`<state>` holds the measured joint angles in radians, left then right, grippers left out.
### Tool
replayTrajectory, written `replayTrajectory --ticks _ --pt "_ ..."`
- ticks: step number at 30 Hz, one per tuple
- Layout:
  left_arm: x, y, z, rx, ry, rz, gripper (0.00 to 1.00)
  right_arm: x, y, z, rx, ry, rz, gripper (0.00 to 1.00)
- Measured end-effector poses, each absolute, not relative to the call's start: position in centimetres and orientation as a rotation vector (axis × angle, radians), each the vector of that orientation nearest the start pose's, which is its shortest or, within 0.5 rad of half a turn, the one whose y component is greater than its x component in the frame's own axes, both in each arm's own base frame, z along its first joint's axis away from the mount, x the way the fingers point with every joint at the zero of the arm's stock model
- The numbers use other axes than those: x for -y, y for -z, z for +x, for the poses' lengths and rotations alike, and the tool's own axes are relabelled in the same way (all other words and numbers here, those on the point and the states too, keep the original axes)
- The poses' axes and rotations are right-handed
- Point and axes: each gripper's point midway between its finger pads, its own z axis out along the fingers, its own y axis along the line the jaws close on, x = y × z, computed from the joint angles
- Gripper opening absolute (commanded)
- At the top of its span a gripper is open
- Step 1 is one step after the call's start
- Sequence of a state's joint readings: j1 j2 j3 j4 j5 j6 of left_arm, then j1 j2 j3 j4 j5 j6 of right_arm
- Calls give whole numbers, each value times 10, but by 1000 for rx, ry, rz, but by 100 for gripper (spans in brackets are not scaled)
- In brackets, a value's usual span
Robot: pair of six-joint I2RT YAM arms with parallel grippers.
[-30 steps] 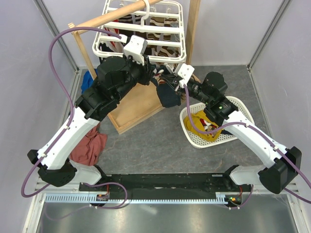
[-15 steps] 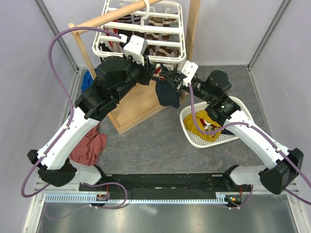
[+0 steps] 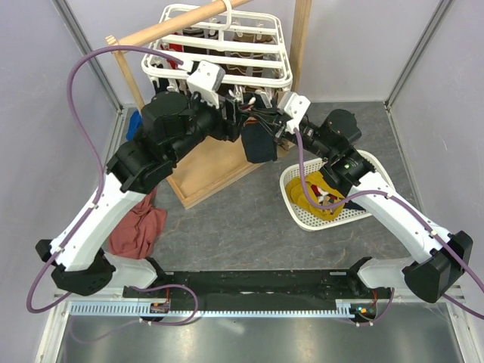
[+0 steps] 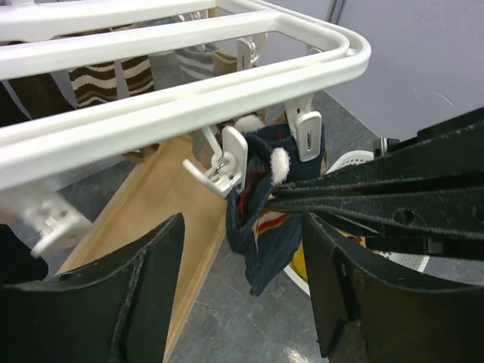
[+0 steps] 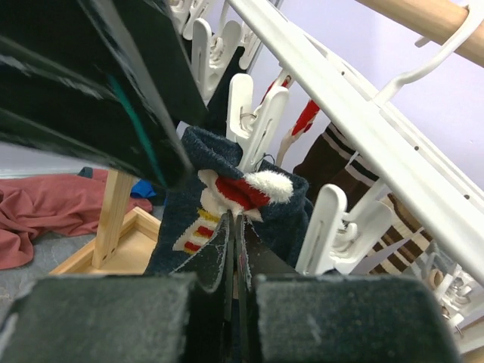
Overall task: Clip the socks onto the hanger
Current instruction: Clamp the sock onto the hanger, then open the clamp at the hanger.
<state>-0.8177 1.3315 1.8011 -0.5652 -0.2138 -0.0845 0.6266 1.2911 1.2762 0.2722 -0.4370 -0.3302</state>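
The white hanger (image 3: 219,57) hangs from a wooden pole, its bar (image 4: 189,98) running above my left gripper. A dark navy sock (image 3: 259,144) with a red-and-white figure hangs below the bar. My right gripper (image 5: 236,227) is shut on its cuff (image 5: 227,189). One white peg (image 4: 306,132) sits on the cuff's top edge and another peg (image 4: 227,155) hangs beside it. My left gripper (image 4: 240,249) is open just in front of the sock (image 4: 272,234), touching nothing. Mustard-yellow socks (image 3: 321,198) lie in the basket.
The white mesh basket (image 3: 378,170) sits on the floor at the right, under my right arm. The stand's wooden base tray (image 3: 212,166) is below the hanger. Brown striped socks (image 3: 227,68) hang on it. A red cloth (image 3: 136,227) and a blue cloth (image 3: 134,125) lie at left.
My left gripper has opened and drawn back a little to the left. The hanger has swung slightly. My right gripper has moved a little with the navy sock, still shut on it.
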Motion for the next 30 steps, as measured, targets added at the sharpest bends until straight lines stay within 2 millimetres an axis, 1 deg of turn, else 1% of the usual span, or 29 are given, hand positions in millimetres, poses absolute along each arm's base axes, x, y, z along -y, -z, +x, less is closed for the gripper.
replayTrajectory --ticks 2,3,5,6,9,12,14,15,17,20,22,26,30 --pt "255 -476 283 -1613 521 443 73 -304 -447 315 -987 -540 -926 11" --pt "251 -480 279 -1604 529 438 73 -304 -447 316 -991 -542 -920 20" --pt "242 -489 270 -1579 546 423 74 -304 -448 316 -999 -548 -911 27" --pt "237 -493 264 -1566 554 414 74 -303 -448 316 -1002 -548 -906 36" --pt "220 -502 249 -1531 571 392 75 -301 -450 316 -1011 -551 -885 54" --pt "203 -507 237 -1497 574 364 75 -297 -457 315 -1008 -549 -860 63" --pt "192 -508 233 -1483 562 337 75 -294 -462 312 -1003 -551 -845 69" --pt "188 -506 232 -1483 550 322 75 -292 -465 310 -1000 -553 -838 71" --pt "180 -505 233 -1482 527 295 73 -289 -470 307 -997 -556 -820 77" --pt "174 -503 239 -1484 488 261 72 -284 -473 303 -1004 -564 -794 83" --pt "173 -499 246 -1496 458 247 71 -280 -473 300 -1015 -572 -775 85" --pt "178 -489 264 -1522 403 232 68 -271 -472 292 -1046 -593 -732 87" --pt "190 -477 283 -1550 354 245 64 -263 -469 284 -1077 -627 -695 89"
